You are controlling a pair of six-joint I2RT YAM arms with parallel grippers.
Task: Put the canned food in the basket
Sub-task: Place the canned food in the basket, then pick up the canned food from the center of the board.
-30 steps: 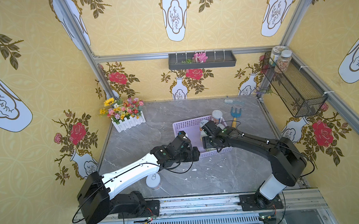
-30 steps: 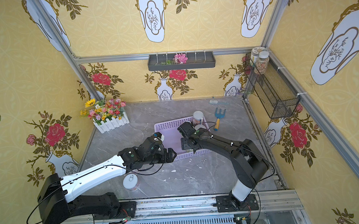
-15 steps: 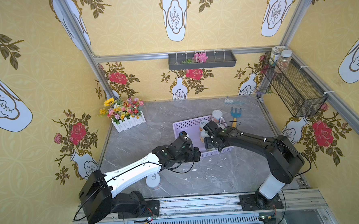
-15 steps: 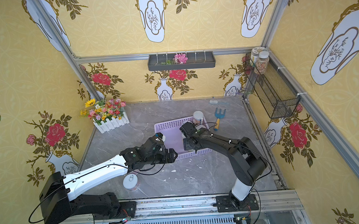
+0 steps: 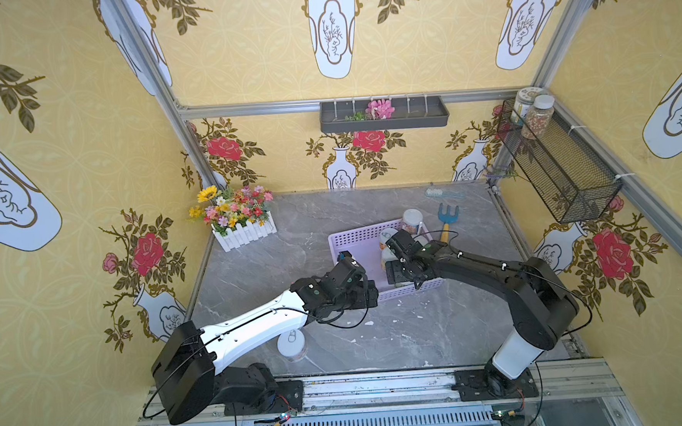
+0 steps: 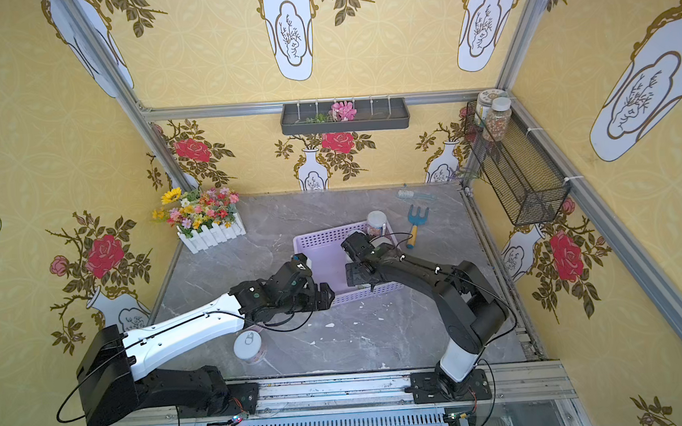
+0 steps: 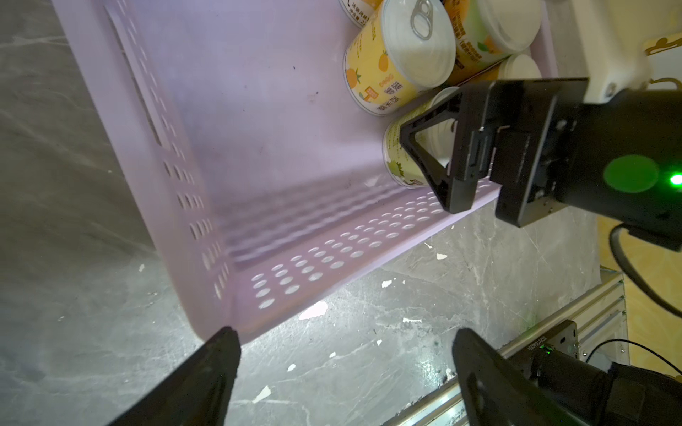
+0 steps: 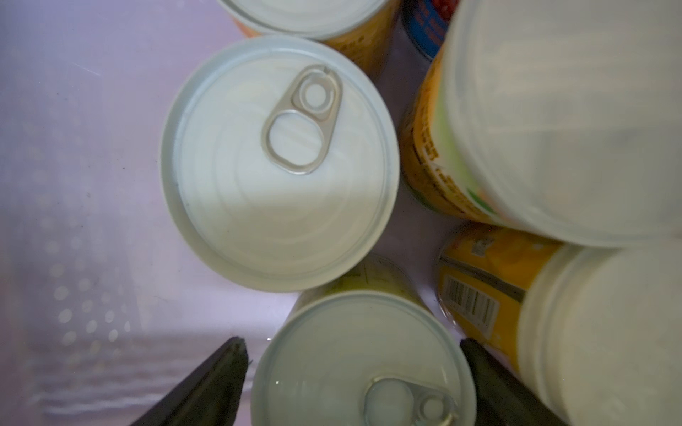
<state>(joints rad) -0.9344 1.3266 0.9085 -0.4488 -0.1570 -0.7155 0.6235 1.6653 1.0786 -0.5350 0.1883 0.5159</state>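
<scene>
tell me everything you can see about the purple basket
The basket is a shallow rectangular tub, apparently lavender plastic, with rows of small holes in its walls, a slot handle in one end wall and a solid, slightly scuffed floor. It sits flat on the grey marble table, near its middle. Cans stand bunched at one end; the rest of its floor is bare. The right gripper hangs inside, jaws open around one can.

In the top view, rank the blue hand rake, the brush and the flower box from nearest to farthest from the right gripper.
1. The blue hand rake, on the table just past the far right corner of the lavender basket, is nearest the right gripper.
2. The brush, farther back, lies by the rear wall.
3. The flower box, across the table, stands at the back left.
</scene>
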